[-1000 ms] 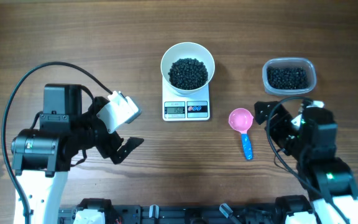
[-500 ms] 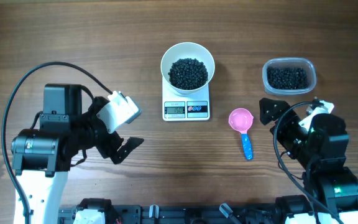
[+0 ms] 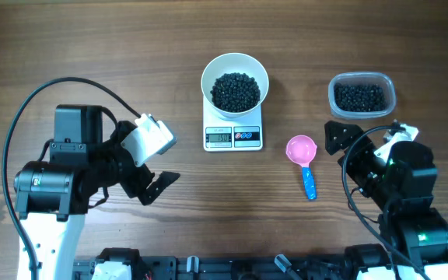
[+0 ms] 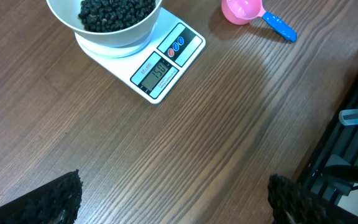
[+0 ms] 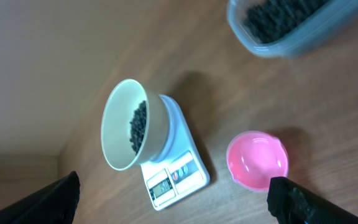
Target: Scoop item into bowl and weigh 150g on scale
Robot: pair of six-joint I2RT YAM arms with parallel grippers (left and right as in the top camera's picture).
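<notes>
White and plain, the bowl (image 3: 235,80) sits on the platform of the kitchen scale (image 3: 233,137) so that the black beads (image 3: 235,91) heaped in it register on the display, whose digits I cannot read with certainty. The pink scoop (image 3: 302,149) lies empty on the wooden worktop (image 3: 92,47), cup up, between the scale and the clear plastic tub (image 3: 362,95). I judge it was laid there so that nothing bears on the scale during the reading. My left gripper (image 4: 174,202) and right gripper (image 5: 176,202) both stand spread wide and empty, well apart from everything. The tub, with its remaining beads, sits on my right side as the supply. I count one bowl, one scale, one scoop, one tub, two bead piles and two grippers
</notes>
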